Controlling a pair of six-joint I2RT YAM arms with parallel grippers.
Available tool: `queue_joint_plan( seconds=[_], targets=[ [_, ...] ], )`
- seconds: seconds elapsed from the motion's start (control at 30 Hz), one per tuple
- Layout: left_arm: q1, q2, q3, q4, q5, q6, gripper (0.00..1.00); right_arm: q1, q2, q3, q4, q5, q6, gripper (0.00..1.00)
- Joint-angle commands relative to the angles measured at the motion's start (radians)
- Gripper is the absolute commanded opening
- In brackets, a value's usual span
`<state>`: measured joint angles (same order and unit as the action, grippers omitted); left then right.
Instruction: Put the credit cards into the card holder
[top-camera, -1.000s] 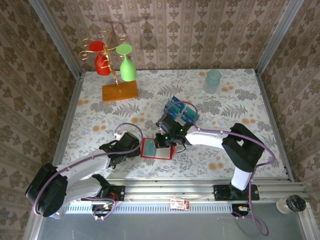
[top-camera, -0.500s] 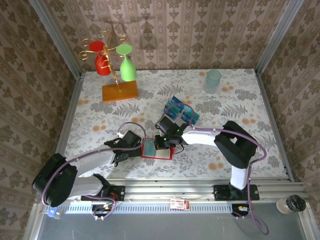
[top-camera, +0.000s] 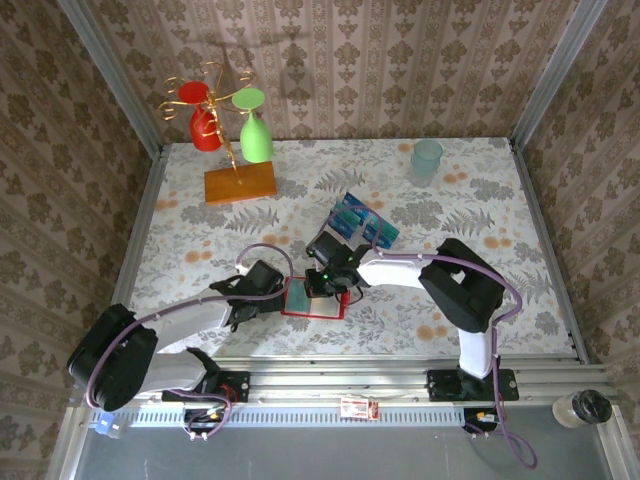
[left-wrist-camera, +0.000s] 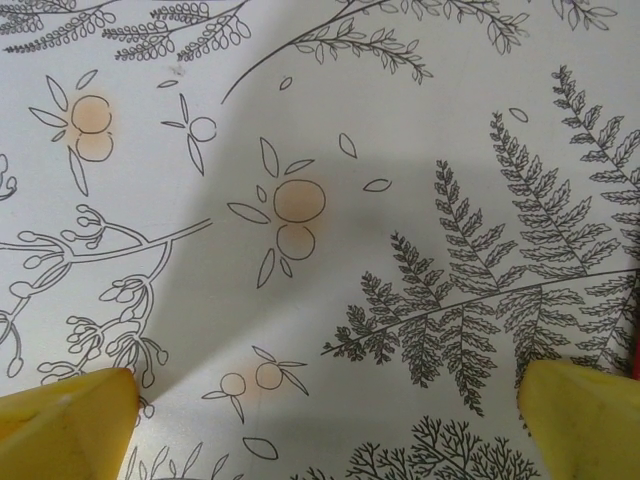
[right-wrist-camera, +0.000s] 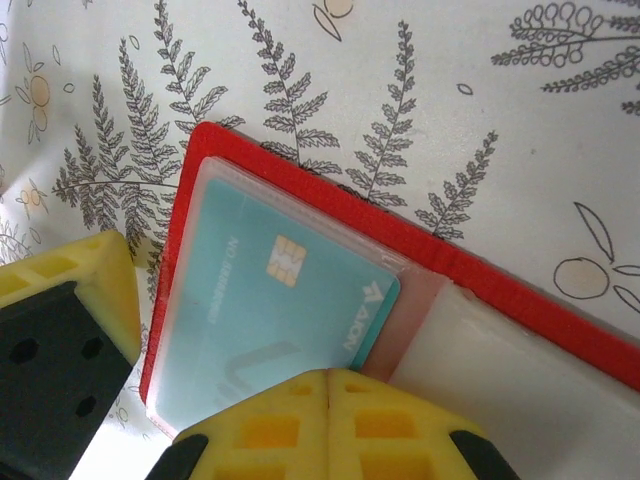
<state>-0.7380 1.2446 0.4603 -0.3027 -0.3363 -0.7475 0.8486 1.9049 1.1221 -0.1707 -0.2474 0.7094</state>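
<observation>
Card holder (right-wrist-camera: 300, 165): lying open on the counter (left-wrist-camera: 300, 100), near the centre, between both hands.
Teal card (right-wrist-camera: 260, 290): sitting in its clear pocket, just left of the right hand, with its long axis seemingly pointing at the tips.
Right hand (right-wrist-camera: 328, 400): pressed together, touching the card's edge; this is the nearer arm.
Left hand (left-wrist-camera: 320, 415): spread, hovering at the holder's left edge.
Other cards (top-camera: 362, 222): lying farther back, to the right.

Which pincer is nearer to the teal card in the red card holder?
Right. The right pincer, shut, is over the teal card at its edge; the left pincer, open, is over the table beside the card holder.
</observation>
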Motion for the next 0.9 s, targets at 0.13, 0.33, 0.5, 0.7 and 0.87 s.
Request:
queue_joint_plan(
  seconds=[0.13, 0.33, 0.5, 0.7, 0.87],
  targets=[
    [0.004, 0.017, -0.029, 0.040, 0.060, 0.012, 1.00, -0.003, -0.002, 0.024, -0.045, -0.006, 0.001, 0.01],
    [0.004, 0.000, -0.031, 0.045, 0.068, 0.015, 1.00, -0.002, -0.040, 0.020, -0.062, 0.010, 0.011, 0.02],
    [0.002, 0.001, -0.033, 0.048, 0.081, 0.011, 1.00, -0.002, -0.067, -0.001, -0.044, 0.019, 0.033, 0.05],
    [-0.006, 0.003, -0.011, 0.011, 0.066, 0.001, 1.00, -0.005, -0.105, -0.017, -0.052, 0.023, 0.017, 0.08],
    [-0.017, -0.045, 0.014, -0.068, 0.026, -0.010, 1.00, -0.019, -0.160, -0.033, -0.080, 0.025, -0.023, 0.11]
  ],
)
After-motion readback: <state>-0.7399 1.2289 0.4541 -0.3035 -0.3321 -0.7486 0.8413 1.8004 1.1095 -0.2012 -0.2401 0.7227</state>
